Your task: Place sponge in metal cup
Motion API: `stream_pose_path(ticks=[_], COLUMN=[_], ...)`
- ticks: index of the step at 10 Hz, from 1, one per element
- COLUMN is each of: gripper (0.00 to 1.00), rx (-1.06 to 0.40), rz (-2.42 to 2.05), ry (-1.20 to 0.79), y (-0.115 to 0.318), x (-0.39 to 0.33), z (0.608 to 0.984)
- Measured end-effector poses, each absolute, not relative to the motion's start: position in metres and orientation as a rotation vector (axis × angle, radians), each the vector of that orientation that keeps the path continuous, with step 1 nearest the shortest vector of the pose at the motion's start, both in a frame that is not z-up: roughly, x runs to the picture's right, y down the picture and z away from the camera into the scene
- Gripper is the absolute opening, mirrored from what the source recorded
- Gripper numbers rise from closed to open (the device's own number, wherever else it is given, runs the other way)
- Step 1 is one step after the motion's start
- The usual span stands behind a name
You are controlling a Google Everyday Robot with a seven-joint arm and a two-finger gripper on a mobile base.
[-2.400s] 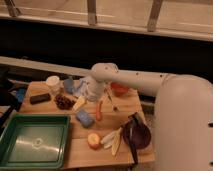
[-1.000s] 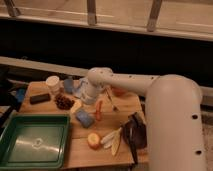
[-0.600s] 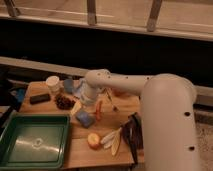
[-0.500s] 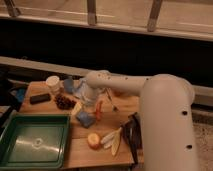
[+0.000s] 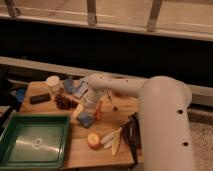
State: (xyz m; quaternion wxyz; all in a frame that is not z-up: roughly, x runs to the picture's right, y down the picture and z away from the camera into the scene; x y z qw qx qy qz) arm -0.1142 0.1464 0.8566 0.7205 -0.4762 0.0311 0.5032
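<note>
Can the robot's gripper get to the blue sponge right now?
Probably yes. The gripper hangs open right above the sponge, with nothing covering it; only the orange sausage-shaped thing lies close beside.

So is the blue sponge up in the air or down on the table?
Down: the sponge lies flat on the table, with the open gripper just above it.

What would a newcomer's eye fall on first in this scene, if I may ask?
The bulky white robot arm dominates, reaching from the right edge over the wooden table, with its claw hanging right over the small mid-blue rectangular sponge near the table's middle. Next comes the large green plastic tray at the picture's lower left.
</note>
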Motion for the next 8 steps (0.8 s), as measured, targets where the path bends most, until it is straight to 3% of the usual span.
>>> stream_pose_path(ticks=[3, 4, 6, 8], gripper=[0.80, 0.75, 0.60, 0.37], rx=[-1.066, -1.069, -1.068, -1.070], rz=[1.126, 1.127, 1.125, 1.127], ry=[0.073, 0.074, 0.079, 0.086], y=[0.1500, 0.1510, 0.1503, 0.1516], x=[-0.1111, -0.1101, -0.1085, -0.1053], z=[0.8596, 0.8602, 0.8595, 0.8595])
